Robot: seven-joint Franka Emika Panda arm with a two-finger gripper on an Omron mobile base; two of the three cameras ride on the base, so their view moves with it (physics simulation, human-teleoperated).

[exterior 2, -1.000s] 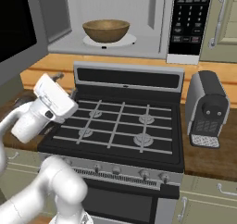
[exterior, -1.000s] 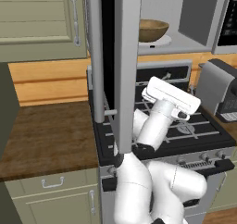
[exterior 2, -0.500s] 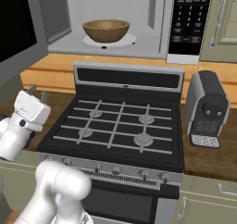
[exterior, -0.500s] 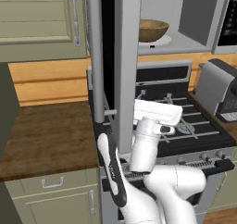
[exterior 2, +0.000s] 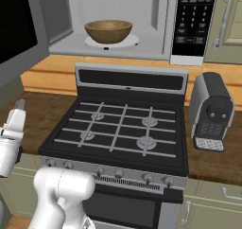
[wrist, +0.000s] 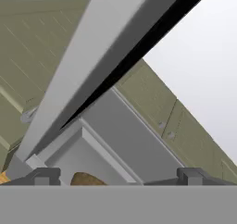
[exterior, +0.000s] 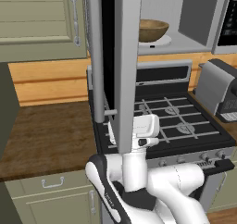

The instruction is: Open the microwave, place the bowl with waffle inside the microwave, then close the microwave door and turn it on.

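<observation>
Microwave door swung open, bowl inside the microwave.
Bowl sits on the white turntable in the cavity, above the stove. Hand spread wide, holding nothing, low beside the open door's edge, pointing up along it. Waffle not discernible.

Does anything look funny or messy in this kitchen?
Nothing is spilled or broken. The one thing left undone: the microwave door hangs wide open over the stove, with the bowl sitting upright inside the microwave.
</observation>
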